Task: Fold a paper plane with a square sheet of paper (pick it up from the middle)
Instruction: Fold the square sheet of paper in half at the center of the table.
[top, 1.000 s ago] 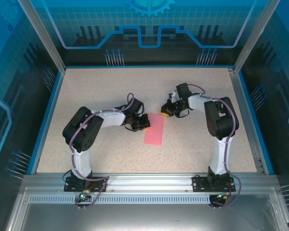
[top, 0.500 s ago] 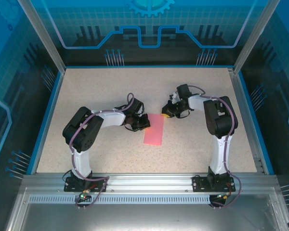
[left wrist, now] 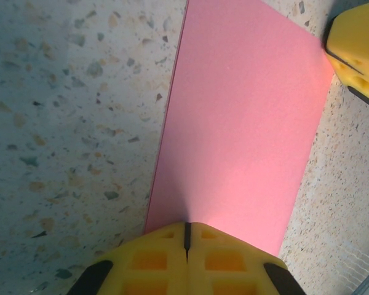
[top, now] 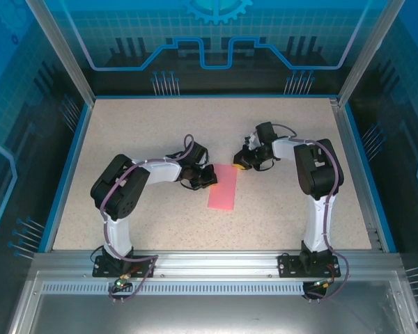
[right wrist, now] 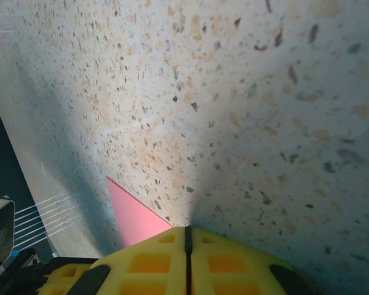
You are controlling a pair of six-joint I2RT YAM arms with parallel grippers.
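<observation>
Yellow-fingered left gripper [left wrist: 186, 230]: jaws pressed together, tips at one edge of the square sheet of paper [left wrist: 246, 123]; any pinch on it cannot be told. Right gripper [right wrist: 186, 233]: jaws likewise together, at a corner of the sheet. Sheet: pink-red, seen as a narrow rectangle, flat on the speckled table [top: 146, 132] between both arms.

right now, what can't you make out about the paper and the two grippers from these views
Left wrist view: the pink paper runs under the left gripper; its near edge is hidden, so pinched or pressed is unclear.
Right wrist view: the right gripper and the bottom edge cut off most of the paper.
Top view: the paper's layers are too small to count.
</observation>
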